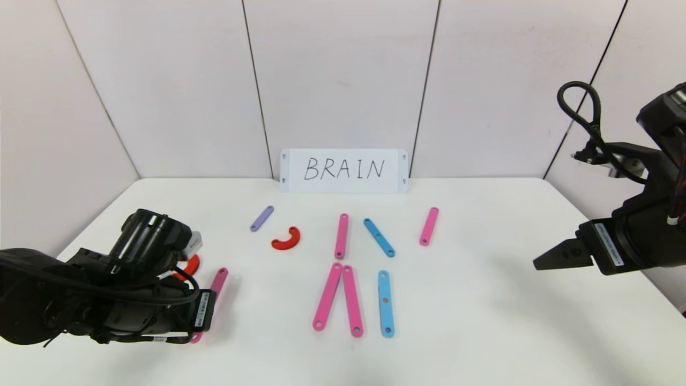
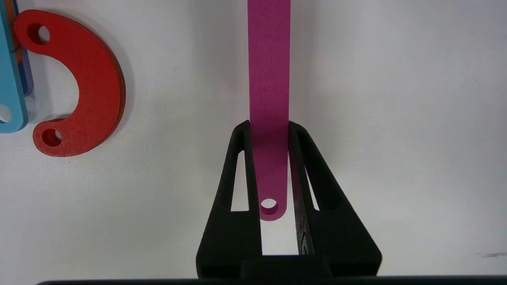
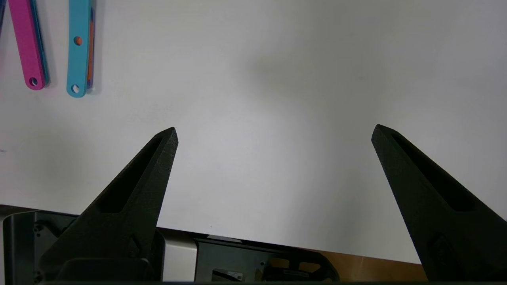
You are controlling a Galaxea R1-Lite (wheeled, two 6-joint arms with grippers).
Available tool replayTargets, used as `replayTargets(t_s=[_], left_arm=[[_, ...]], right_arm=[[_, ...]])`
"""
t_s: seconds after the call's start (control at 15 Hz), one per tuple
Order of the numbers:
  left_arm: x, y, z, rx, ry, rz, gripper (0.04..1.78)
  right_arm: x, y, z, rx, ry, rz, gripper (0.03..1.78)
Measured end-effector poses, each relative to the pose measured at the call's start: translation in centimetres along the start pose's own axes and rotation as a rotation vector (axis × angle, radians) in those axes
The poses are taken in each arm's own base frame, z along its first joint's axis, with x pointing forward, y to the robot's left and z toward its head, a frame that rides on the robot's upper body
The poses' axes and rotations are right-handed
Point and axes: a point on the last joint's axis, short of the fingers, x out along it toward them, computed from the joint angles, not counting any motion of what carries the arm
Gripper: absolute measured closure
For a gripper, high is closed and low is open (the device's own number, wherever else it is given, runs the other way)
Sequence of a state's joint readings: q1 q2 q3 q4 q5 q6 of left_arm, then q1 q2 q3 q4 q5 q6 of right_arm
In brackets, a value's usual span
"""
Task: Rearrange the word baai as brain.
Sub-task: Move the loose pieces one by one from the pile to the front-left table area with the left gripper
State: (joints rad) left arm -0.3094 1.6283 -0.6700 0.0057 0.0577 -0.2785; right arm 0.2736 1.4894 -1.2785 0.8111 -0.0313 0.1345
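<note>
Pink strip (image 2: 269, 79) sat clamped in our left gripper (image 2: 269, 130) at the counter's (image 1: 482, 321) near-left, beside a red half-ring (image 2: 85, 83); we judged this the R-stem pickup. Right gripper (image 3: 273, 132) hung wide and empty on the right. Next we needed to carry the strip toward the other letters.

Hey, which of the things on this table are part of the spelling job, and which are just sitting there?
Part of the job:
- pink strip, clamped in the left pincer
- other pink strips
- blue strips
- purple strip
- red curves

Just there:
- BRAIN card, a reference only
- right pincer, open, idle above the table
</note>
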Motion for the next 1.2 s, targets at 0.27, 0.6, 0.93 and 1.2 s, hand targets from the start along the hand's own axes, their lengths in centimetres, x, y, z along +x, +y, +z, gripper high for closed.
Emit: replayTargets(t_s=[0.27, 0.6, 0.93, 1.2], left_arm=[[0.6, 0.0, 0.1, 0.0, -0.012, -0.003, 1.55], [1.4, 0.7, 0.7, 0.009, -0.034, 0.01, 1.55], [2.3, 0.7, 0.8, 0.005, -0.029, 0.009, 1.55], [2.5, 0.6, 0.9, 0.005, -0.027, 0.001, 1.55]], right_arm=[[0.1, 0.0, -0.1, 0.0, 0.004, -0.001, 0.1], [0.1, 0.0, -0.1, -0.001, 0.003, 0.0, 0.1], [0.1, 0.0, -0.1, 0.0, 0.006, -0.001, 0.1], [0.2, 0.0, 0.0, 0.0, 0.008, -0.002, 0.1]])
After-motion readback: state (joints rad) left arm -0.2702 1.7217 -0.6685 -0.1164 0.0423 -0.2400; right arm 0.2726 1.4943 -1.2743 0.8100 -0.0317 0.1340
